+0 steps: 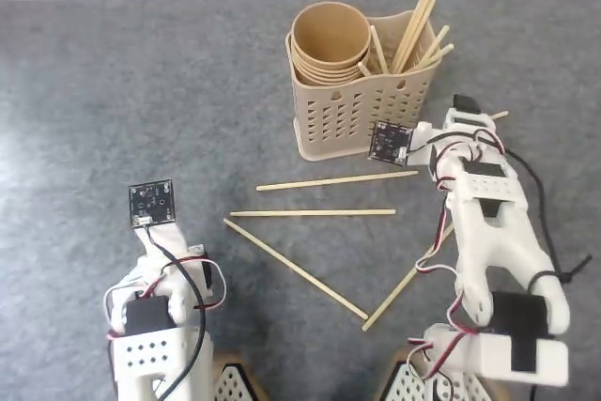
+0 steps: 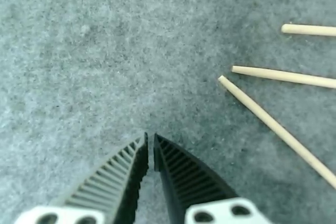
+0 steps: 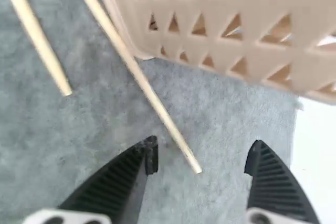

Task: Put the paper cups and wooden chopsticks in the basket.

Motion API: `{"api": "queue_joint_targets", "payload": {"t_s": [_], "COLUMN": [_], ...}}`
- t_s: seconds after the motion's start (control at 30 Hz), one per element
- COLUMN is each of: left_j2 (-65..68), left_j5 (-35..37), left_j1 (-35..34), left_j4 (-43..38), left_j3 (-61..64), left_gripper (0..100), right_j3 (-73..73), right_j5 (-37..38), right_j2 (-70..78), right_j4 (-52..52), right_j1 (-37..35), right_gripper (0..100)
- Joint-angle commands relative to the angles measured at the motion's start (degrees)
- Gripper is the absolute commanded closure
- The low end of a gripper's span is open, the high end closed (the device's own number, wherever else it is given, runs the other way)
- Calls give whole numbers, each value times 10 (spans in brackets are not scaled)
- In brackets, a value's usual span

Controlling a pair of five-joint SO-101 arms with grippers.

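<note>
Cups (image 1: 331,39) and some chopsticks (image 1: 410,35) stand in the basket (image 1: 362,124) at upper centre, more lie loose on the desk (image 1: 113,91) mid-frame, the left hand (image 2: 149,148) is closed at lower left, and the right hand (image 3: 205,153) spreads around one stick's tip beside the basket.

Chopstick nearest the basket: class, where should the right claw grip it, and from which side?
Probably grip the chopstick near the end closest to the claw, coming straight down. It lies flat on the mat beside the basket, and that end sits between the open right claw fingers.
</note>
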Motion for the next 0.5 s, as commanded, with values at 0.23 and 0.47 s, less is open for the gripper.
{"api": "queue_joint_targets", "payload": {"t_s": [0.23,0.47], "left_j2": [-7,-7], "left_j5": [-5,-5], "left_j1": [2,2], "left_j4": [-4,-4], "left_j3": [-2,-2], "left_gripper": [988,988], "right_j3": [-127,-168], "right_j5": [4,4], "right_j2": [216,271], "right_j4": [-77,-77], "right_j1": [15,17], "right_gripper": [721,720]}}
